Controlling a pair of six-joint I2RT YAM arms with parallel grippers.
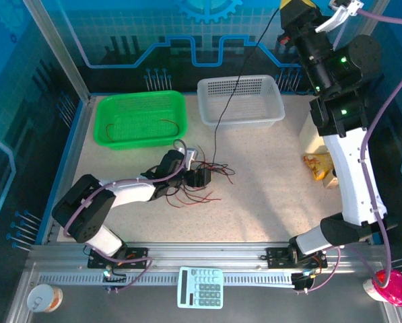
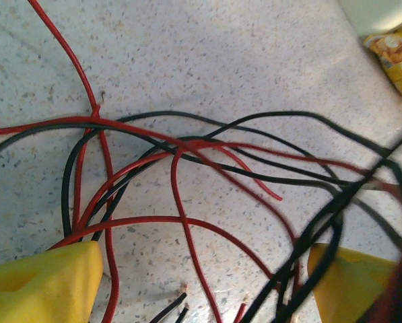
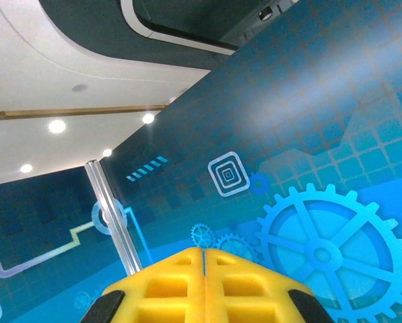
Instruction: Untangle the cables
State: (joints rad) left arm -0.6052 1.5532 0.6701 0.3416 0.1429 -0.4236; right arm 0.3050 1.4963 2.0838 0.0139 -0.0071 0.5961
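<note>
Red and black cables (image 1: 195, 190) lie in a loose tangle near the centre of the speckled bench (image 1: 268, 202), in front of the green basket (image 1: 120, 138) and the white basket (image 1: 276, 111). In the left wrist view, the strands (image 2: 187, 145) cross one another in overlapping loops on the surface.

Left pincer (image 1: 199, 176) (image 2: 197, 289): positioned low over the tangle, yellow fingers (image 2: 42, 286) apart, with several strands passing between them.

Right pincer (image 1: 296, 8) (image 3: 204, 259): raised high at the far side of the bench, yellow pads (image 3: 167, 282) pressed together. One black cable (image 1: 236, 82) runs from it across the white basket down to the tangle.

Two red strands lie in the green basket.
</note>
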